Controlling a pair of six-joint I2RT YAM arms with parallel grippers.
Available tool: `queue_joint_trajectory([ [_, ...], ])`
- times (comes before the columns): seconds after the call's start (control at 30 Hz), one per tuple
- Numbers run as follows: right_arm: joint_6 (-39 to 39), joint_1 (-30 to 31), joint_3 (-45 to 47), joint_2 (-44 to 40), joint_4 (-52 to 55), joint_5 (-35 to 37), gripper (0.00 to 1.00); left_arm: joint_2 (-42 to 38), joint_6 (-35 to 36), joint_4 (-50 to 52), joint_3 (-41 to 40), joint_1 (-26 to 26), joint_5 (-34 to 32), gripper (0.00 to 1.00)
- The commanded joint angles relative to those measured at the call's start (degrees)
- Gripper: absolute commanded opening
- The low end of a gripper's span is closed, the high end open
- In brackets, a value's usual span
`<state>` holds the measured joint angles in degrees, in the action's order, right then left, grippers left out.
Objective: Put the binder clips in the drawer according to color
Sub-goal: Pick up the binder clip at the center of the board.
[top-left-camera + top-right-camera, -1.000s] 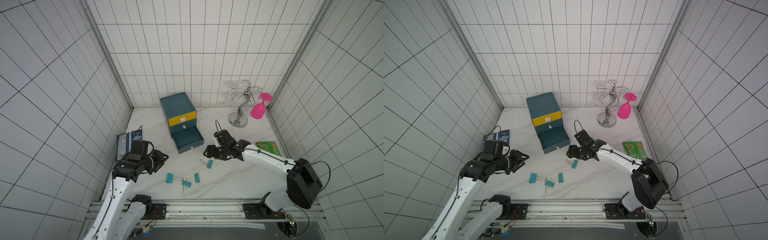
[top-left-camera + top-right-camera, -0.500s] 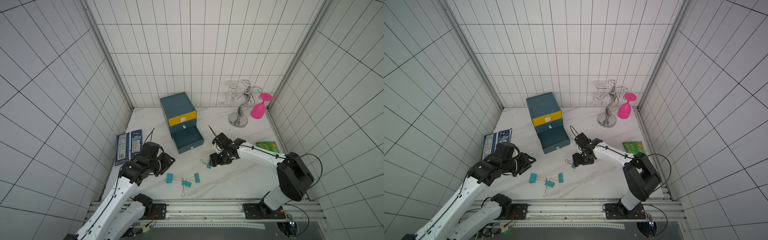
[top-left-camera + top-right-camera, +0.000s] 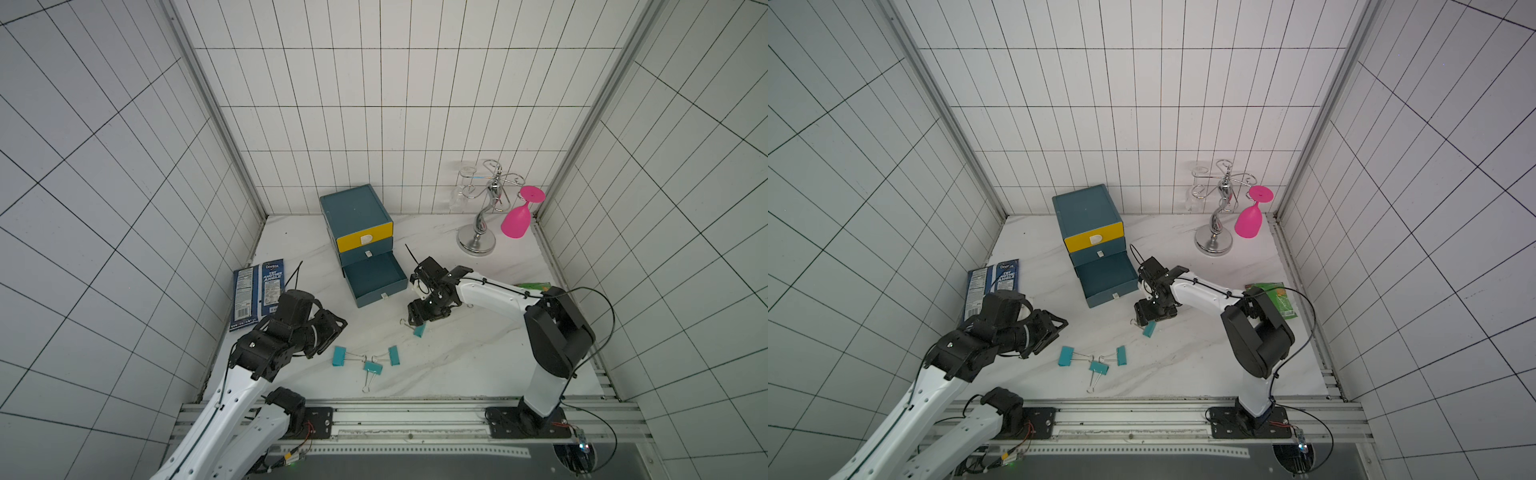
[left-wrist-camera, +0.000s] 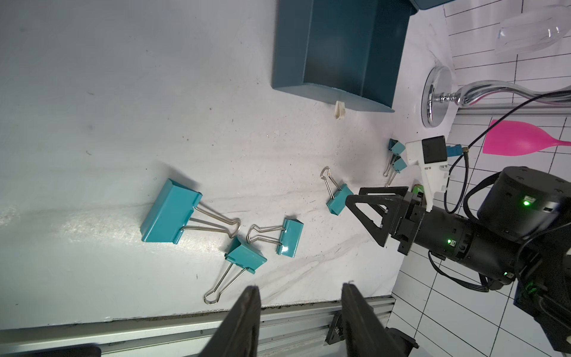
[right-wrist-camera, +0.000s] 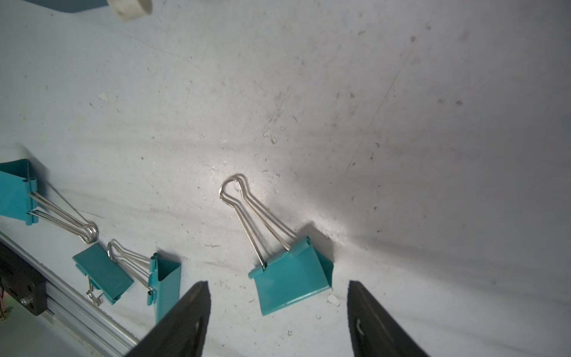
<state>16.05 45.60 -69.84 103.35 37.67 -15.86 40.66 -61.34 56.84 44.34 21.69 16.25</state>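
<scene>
teal binder clip [image 5: 290,278] lies flat near front corner of drawer [image 3: 356,208], its bottom level pulled open. your right gripper [image 5: 276,282] hovers over this clip, jaws spread wide either side, nothing gripped. three more teal clips [image 3: 365,361] farther out from drawer front; your left gripper [image 4: 299,287] beside them, jaws apart, empty.
</scene>
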Motion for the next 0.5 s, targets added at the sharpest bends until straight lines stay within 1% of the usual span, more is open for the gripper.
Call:
queue_joint_trajectory([
  [0.0,-1.55,-0.17,-1.86,1.6,1.88,-0.75,0.72,-0.67,-0.23,0.9,-0.37,0.18,-0.51,0.47],
  [0.3,-2.34,-0.17,-3.9,4.26,2.22,-1.67,0.71,0.19,0.3,1.26,0.06,0.13,-0.25,0.47],
  [0.47,-2.43,0.22,-2.83,4.5,2.25,-1.98,0.7,0.38,0.39,1.26,0.14,0.15,-0.25,0.47],
])
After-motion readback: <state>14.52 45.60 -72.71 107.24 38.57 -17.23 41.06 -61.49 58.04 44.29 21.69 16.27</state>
